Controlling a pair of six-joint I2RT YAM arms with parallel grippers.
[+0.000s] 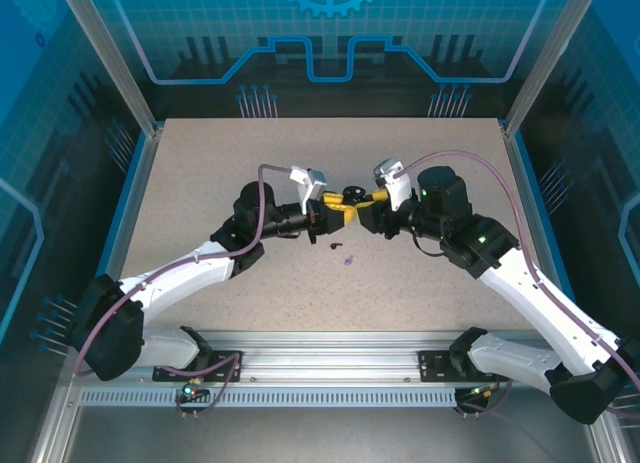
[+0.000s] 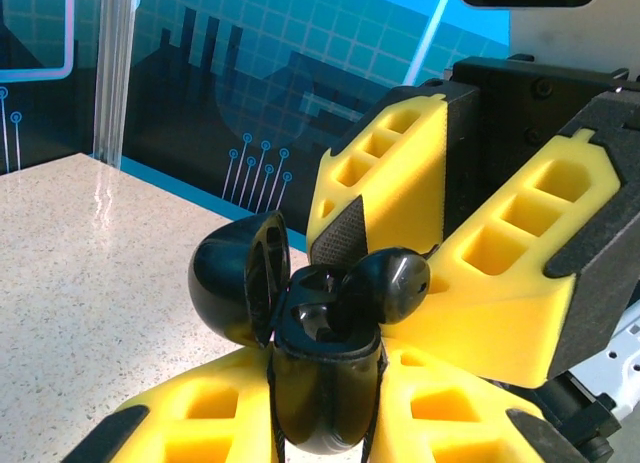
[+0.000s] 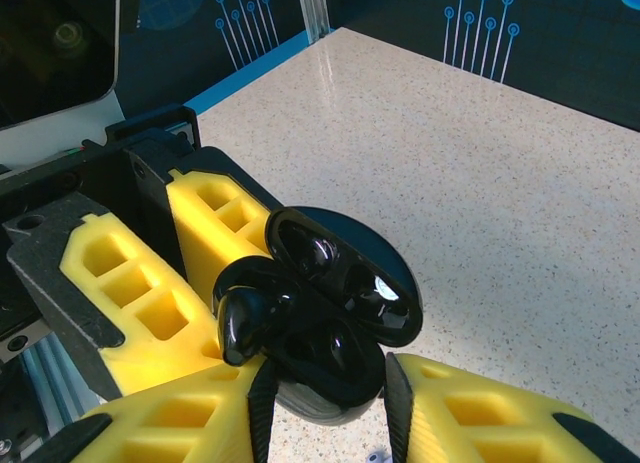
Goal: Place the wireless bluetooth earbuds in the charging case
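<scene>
Earbud point(image 2: 395, 281) in black is seen perched, not fully seated, at the mouth of the open charging case point(image 2: 322, 403), which is pinched by the left fingers point(image 2: 200, 423); whether the right fingers point(image 3: 480, 413) grip anything cannot be told. It could be tipped out by a skewed push.

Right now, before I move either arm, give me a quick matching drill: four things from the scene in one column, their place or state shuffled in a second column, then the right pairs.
Things:
1. lid of the charging case
2. black earbud at the case
3. lavender earbud
4. left gripper

Places or states:
A. lying loose on the table
B. shut on the case body
C. swung open
D. perched at the open case's rim, not fully seated

Pairs: 1-C, 2-D, 3-A, 4-B.
</scene>
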